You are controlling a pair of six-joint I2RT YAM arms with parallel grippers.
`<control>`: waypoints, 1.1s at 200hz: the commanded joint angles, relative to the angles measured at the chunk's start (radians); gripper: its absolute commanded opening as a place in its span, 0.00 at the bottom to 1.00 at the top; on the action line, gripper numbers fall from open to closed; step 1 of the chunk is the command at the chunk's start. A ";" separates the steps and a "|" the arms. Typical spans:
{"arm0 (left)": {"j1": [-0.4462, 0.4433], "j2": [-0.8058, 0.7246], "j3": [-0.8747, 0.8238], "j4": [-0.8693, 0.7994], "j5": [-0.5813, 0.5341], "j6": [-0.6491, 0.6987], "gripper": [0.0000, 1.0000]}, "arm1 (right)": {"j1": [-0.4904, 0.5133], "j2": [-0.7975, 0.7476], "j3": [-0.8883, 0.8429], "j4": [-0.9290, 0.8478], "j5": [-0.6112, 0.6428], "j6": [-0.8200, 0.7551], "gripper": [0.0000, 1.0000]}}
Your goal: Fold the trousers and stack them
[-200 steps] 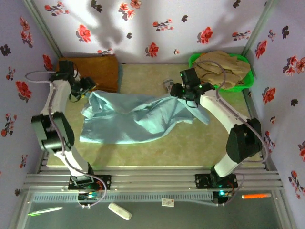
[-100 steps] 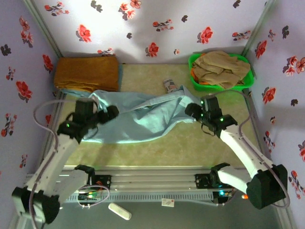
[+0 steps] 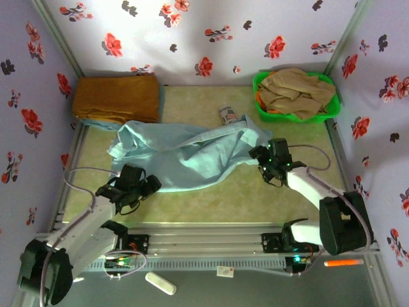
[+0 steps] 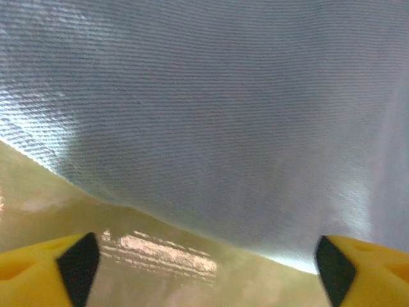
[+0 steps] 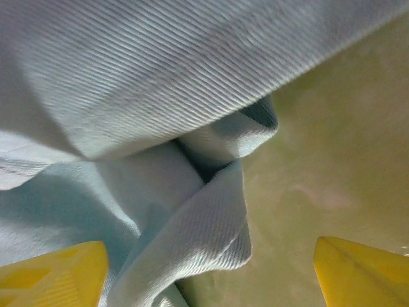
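- Both arms are pulling back toward the near side compared with a second ago. The left gripper (image 3: 148,187), earlier up by the mustard-brown cloth (image 3: 115,96), is now hovering at the near left edge of the trousers (image 3: 185,153). The right gripper (image 3: 259,153), earlier beside the green basket (image 3: 258,83), is now sitting at their right end.
- Trousers are lying rumpled across the middle of the table (image 3: 275,198), no longer stretched between the arms, with their far left corner just beside the mustard-brown cloth.
- Both pairs of fingers are standing wide apart and gripping nothing; in the wrist views, cloth is lying just ahead of each.
- Fabric is looking thin, light and limp, so it is likely sagging and sliding once lifted. Taking hold at a hem edge, or at the bunched fold (image 5: 214,211) in front of the right gripper, seems safest, pinching all layers.
- A small object (image 3: 227,114) is sitting just beyond the trousers' far edge, and the beige-tan garment (image 3: 297,89) is heaped in the basket. Neither is blocking the grippers, though dragging cloth rearward could catch the small object.
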 commanded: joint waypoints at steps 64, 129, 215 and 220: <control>0.023 0.045 -0.012 0.093 -0.153 0.039 0.07 | -0.066 0.153 0.005 0.236 -0.076 0.073 0.12; 0.223 0.005 0.224 -0.044 -0.068 0.183 0.00 | -0.036 0.109 0.545 -0.348 0.012 -0.555 0.00; 0.563 -0.041 0.417 -0.139 0.028 0.238 0.00 | 0.345 0.140 0.949 -0.704 0.024 -0.915 0.20; 0.574 -0.052 0.413 -0.143 0.034 0.237 0.00 | 0.369 0.141 0.926 -0.717 0.004 -0.927 0.30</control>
